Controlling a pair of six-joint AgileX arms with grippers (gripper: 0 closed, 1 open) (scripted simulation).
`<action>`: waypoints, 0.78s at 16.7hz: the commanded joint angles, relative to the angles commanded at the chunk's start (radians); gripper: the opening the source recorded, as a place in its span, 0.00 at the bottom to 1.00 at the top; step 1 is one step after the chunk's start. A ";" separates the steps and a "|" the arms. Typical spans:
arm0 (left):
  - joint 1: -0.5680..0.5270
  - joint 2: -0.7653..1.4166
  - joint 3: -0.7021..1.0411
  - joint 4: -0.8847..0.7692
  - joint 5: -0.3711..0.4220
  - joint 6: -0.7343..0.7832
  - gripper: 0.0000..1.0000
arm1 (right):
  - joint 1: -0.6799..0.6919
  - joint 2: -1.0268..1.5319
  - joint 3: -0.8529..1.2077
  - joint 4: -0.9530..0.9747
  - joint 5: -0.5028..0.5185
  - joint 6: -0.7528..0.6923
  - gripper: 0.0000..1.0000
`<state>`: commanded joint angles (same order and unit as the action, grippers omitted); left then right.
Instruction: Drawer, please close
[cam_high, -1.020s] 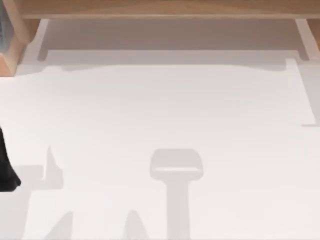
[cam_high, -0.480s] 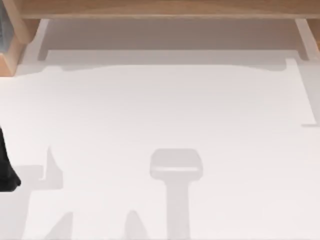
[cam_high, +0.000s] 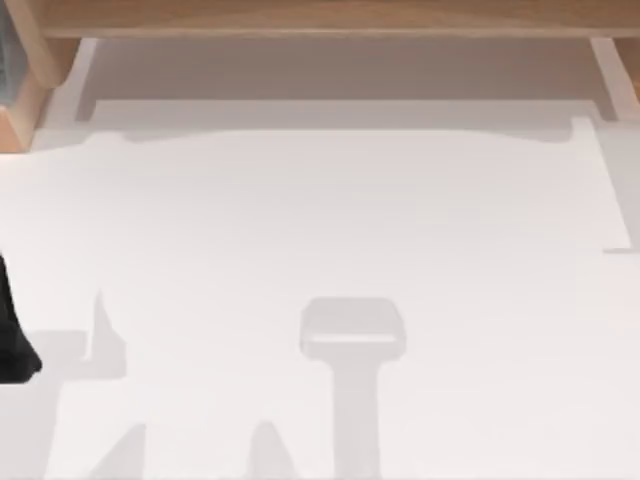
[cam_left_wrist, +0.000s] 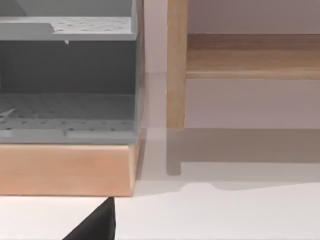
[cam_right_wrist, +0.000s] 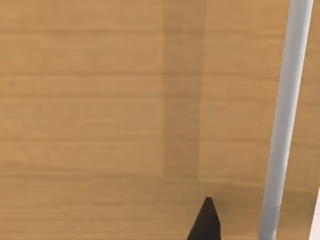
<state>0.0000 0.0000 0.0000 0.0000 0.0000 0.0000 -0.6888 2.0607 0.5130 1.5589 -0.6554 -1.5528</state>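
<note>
Pale wood drawer front (cam_right_wrist: 125, 100) sits right before my right gripper (cam_right_wrist: 206, 220); nothing has shifted lately, so closing hasn't progressed. Jaw spread: cannot tell.

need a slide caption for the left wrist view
Left wrist view: open grey shelf unit on a wooden base, beside a wooden furniture leg on the white table.

Grey open shelf unit — wooden frame (cam_left_wrist: 176, 65) beside
</note>
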 joint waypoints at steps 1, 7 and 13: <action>0.000 0.000 0.000 0.000 0.000 0.000 1.00 | 0.000 0.000 0.000 0.000 0.000 0.000 0.17; 0.000 0.000 0.000 0.000 0.000 0.000 1.00 | 0.000 0.000 0.000 0.000 0.000 0.000 0.00; 0.000 0.000 0.000 0.000 0.000 0.000 1.00 | -0.001 0.003 0.002 -0.004 0.002 0.002 0.00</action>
<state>0.0000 0.0000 0.0000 0.0000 0.0000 0.0000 -0.6895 2.0637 0.5154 1.5551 -0.6530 -1.5512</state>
